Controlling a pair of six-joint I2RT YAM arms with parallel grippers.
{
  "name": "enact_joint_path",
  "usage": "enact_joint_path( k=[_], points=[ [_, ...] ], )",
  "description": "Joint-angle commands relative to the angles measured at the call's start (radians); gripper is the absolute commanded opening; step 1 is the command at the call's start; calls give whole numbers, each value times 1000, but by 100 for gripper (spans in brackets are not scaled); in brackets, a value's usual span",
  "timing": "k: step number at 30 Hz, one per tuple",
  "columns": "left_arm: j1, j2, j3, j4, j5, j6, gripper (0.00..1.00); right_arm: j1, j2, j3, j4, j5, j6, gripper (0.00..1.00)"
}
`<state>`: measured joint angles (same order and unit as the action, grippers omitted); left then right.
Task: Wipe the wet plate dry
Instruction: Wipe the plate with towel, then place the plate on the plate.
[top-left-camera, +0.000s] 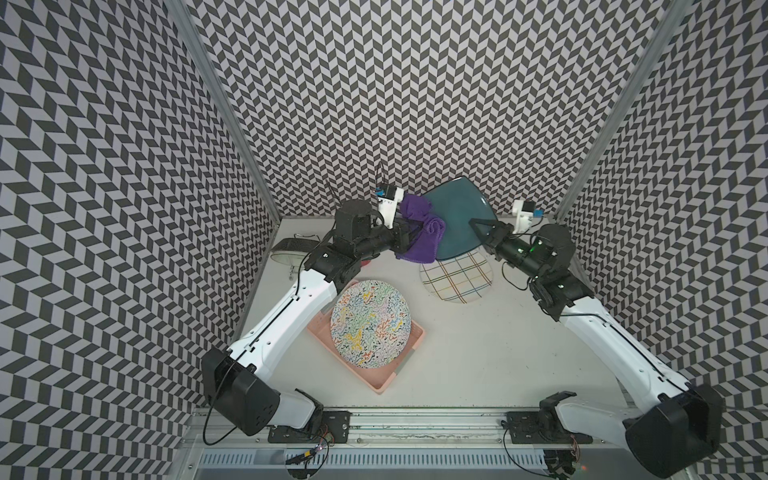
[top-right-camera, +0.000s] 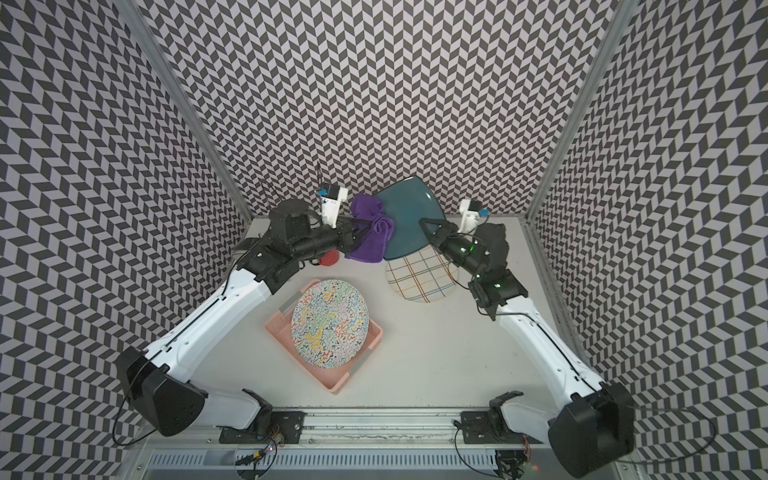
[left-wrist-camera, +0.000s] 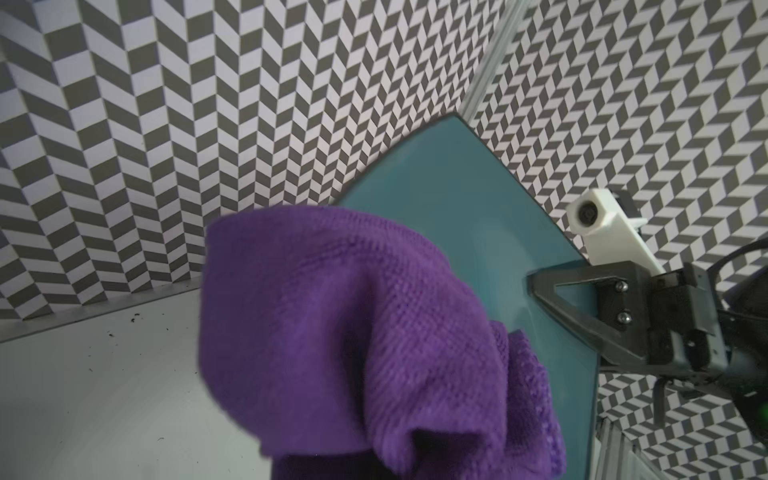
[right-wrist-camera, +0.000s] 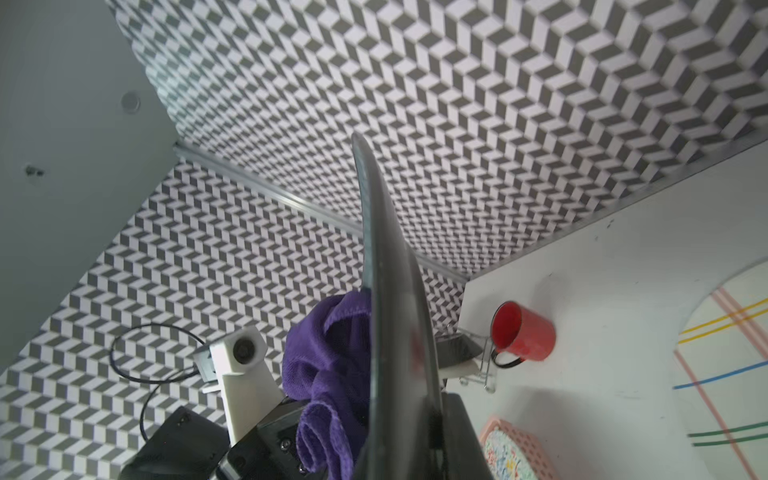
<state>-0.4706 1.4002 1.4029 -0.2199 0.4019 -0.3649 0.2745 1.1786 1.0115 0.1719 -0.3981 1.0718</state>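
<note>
In a top view, the right tool (top-left-camera: 478, 226) pinches the teal plate (top-left-camera: 455, 216) by its edge, held aloft and tilted, while the left tool (top-left-camera: 409, 232) clamps the purple cloth (top-left-camera: 419, 232) against its face. In the left wrist view, that edge pinch looks shallow. In the right wrist view the plate is edge-on, so hard wiping could lever it loose.

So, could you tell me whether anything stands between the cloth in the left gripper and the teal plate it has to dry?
Nothing visible does. The purple cloth, held in the left gripper, already lies against the face of the teal plate, which the right gripper holds up by its edge.
</note>
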Motion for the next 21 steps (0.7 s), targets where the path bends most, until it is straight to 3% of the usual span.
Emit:
enact_joint_path(
  k=[1,7,21],
  points=[
    [51,-87,-35,23,32,-126,0,-96,-120,-35,227,-18,74,0],
    [53,-193,-115,15,-24,-137,0,-228,-101,-171,195,-11,33,0],
    [53,-255,-177,19,-2,-132,0,-211,259,-225,268,-124,-104,0]
  ],
)
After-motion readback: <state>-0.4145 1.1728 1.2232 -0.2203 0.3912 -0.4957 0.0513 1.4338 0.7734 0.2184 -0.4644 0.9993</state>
